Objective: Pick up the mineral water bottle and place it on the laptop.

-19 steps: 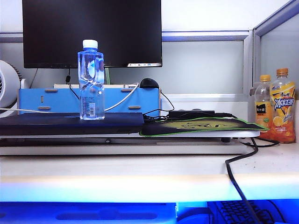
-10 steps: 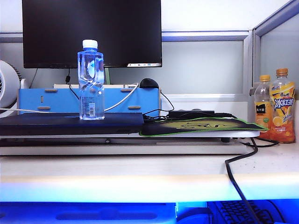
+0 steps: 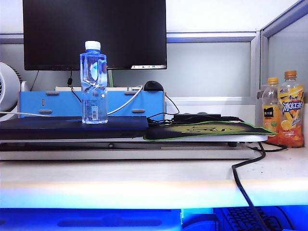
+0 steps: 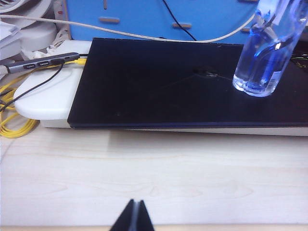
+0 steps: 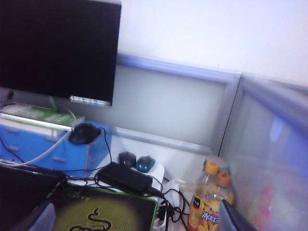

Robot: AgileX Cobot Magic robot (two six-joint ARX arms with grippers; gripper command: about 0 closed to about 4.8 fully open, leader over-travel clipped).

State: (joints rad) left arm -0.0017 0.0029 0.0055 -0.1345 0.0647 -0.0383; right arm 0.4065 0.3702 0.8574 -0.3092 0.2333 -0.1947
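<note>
stands upright on the laptop (image 3: 72, 126), near its right end: the mineral water bottle (image 3: 94, 83), clear, white cap on, filled with clear water almost to the neck, small barcode label low on the body. seen again from the left wrist, the same bottle's base (image 4: 262, 72) resting flat on the dark lid (image 4: 159, 86), well clear of the lid's front edge. behind the laptop, a bright blue slotted box (image 3: 57, 103) with white cables draped across it; contents not visible. at the far right of the table (image 3: 144, 178), two orange-capped juice bottles (image 3: 285, 110) side by side, touching or nearly so, both holding yellow-orange drink; also in the right wrist view (image 5: 211, 204), blurred. between laptop and juice bottles, a green-edged mouse mat (image 3: 207, 130) with a black power brick at its back edge.

left tool (image 4: 133, 219): fingertips pressed together, low over bare table wood in front of the laptop, well apart from the bottle, holding nothing. right tool (image 5: 139, 216): only finger edges visible at the frame's corners, spread wide, raised above the mouse mat, empty.
</note>
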